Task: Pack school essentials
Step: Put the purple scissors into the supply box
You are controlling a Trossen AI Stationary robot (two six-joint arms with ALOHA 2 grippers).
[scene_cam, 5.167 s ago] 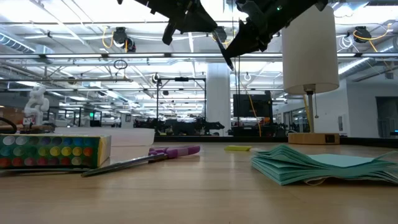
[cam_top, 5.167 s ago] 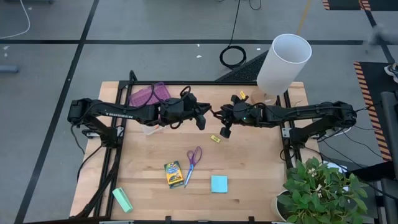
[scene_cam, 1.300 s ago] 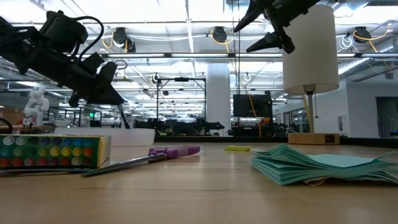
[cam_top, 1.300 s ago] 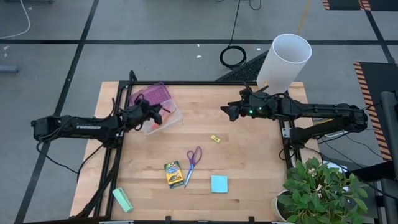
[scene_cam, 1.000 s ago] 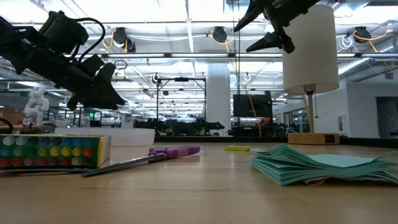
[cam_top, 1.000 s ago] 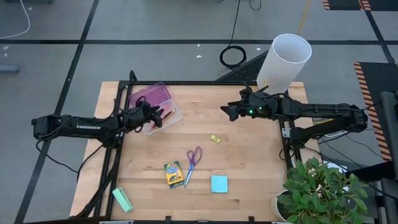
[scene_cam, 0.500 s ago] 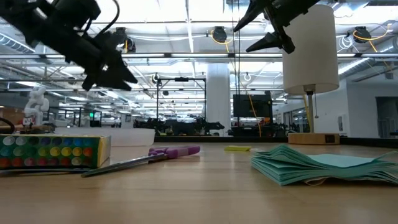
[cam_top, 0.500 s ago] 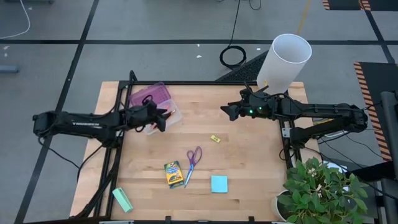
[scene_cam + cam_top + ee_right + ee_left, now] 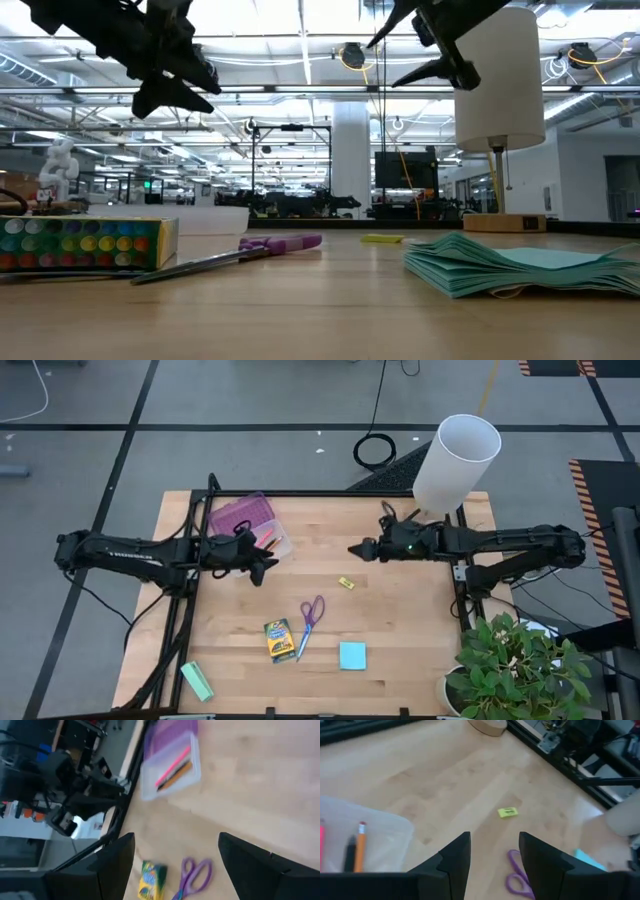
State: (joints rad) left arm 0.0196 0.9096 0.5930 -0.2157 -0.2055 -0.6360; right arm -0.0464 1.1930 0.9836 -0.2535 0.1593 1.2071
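High view: the left pincer (image 9: pixel 268 560), fingers apart and empty, hangs just beside the clear case (image 9: pixel 250 525) at the table's (image 9: pixel 420 620) far left; pens (image 9: pixel 265 538) lie inside it. The right pincer (image 9: pixel 355 549), fingers spread and empty, hovers mid-table at the far side. The eraser (image 9: pixel 346 583) lies between and nearer than both pincers. Scissors (image 9: pixel 310 615), crayons (image 9: pixel 279 641) and notes (image 9: pixel 352 655) sit well apart from either pincer toward the near edge, with bare wood around them. A green block (image 9: pixel 197 681) rests at the near left corner; a lamp (image 9: pixel 455 460) stands at the far right.

Low view: both pincers hang high above the crayons (image 9: pixel 85 243), scissors (image 9: pixel 230 252), eraser (image 9: pixel 383 238) and notes (image 9: pixel 510 265).

Left wrist view: beyond the parted fingers (image 9: pixel 455 860) lie the eraser (image 9: pixel 507 812) and scissors (image 9: pixel 517 875).

Right wrist view: the case (image 9: pixel 172 765), crayons (image 9: pixel 150 880) and scissors (image 9: pixel 192 872) show between wide fingers (image 9: pixel 252 857).
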